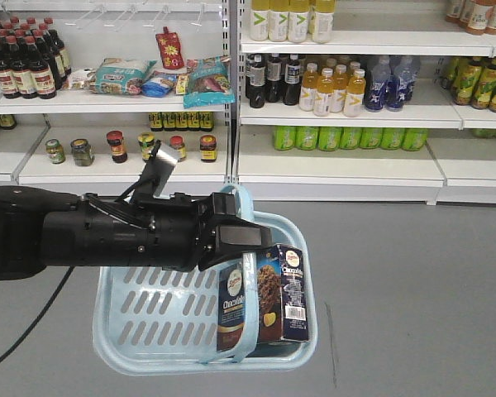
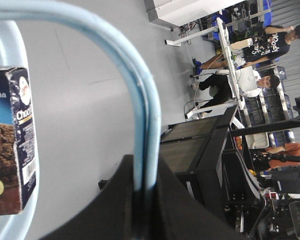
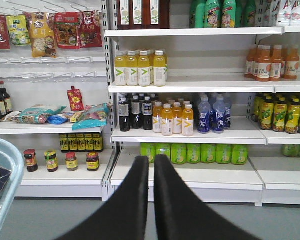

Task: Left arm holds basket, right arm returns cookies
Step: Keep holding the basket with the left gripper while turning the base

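Note:
The light blue basket (image 1: 149, 331) hangs above the grey floor. My left gripper (image 1: 231, 236) is shut on its hoop handle (image 1: 241, 198). In the left wrist view, the handle (image 2: 140, 100) runs straight down between the closed fingers of the left gripper (image 2: 144, 187). The dark navy cookies box (image 1: 283, 289) stands upright in the basket's right end, with the handle crossing in front of it. It also shows at the left edge of the left wrist view (image 2: 12, 145). My right gripper (image 3: 151, 160) is shut on nothing and points at the shelves. The basket rim (image 3: 5, 165) sits at its lower left.
Store shelves (image 1: 339, 169) fill the background. They carry drink bottles (image 1: 331, 87), green bottles (image 1: 347, 136), jars (image 1: 116, 147), snack bags (image 1: 149, 78) and dark sauce bottles (image 1: 21, 62). Seated people (image 2: 235, 82) and black equipment (image 2: 205, 150) appear in the left wrist view.

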{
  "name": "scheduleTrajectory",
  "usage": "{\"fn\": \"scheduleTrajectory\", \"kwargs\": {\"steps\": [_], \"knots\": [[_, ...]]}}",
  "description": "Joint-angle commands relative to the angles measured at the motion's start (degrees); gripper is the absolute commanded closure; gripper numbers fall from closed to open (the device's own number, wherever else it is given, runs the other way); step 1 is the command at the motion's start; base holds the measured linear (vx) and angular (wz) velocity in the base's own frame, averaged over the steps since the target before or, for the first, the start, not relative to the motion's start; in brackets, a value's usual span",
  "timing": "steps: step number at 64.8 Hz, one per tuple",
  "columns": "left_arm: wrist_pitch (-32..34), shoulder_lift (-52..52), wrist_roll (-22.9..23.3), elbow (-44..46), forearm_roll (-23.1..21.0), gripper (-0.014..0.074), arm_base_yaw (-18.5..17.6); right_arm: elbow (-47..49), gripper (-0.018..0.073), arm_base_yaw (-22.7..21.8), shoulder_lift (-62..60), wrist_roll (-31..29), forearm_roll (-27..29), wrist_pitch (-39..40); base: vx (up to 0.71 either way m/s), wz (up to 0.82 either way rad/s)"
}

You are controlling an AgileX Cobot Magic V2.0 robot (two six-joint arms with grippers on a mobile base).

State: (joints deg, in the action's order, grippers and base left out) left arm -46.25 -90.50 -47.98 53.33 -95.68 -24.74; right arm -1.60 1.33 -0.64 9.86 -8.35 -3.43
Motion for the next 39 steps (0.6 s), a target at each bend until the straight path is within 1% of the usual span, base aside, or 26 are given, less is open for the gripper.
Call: {"fn": "scheduleTrajectory", "kwargs": {"steps": [1, 22, 39], "knots": [[-2.9, 2.8, -0.4, 1.7, -4.8, 0.0599, -0.3, -1.0, 0.0570, 0.0, -0.7, -0.4, -0.4, 3.9, 0.51, 0.04], [-2.7, 2.8, -0.4, 1.7, -4.8, 0.0599, -0.3, -1.0, 0.0570, 0.0, -0.7, -0.4, -0.4, 3.9, 0.50, 0.01], [-2.7, 2.8, -0.4, 1.7, -4.8, 0.0599, -0.3, -1.0, 0.0570, 0.0, -0.7, -0.4, -0.4, 3.9, 0.48, -0.16]]}}
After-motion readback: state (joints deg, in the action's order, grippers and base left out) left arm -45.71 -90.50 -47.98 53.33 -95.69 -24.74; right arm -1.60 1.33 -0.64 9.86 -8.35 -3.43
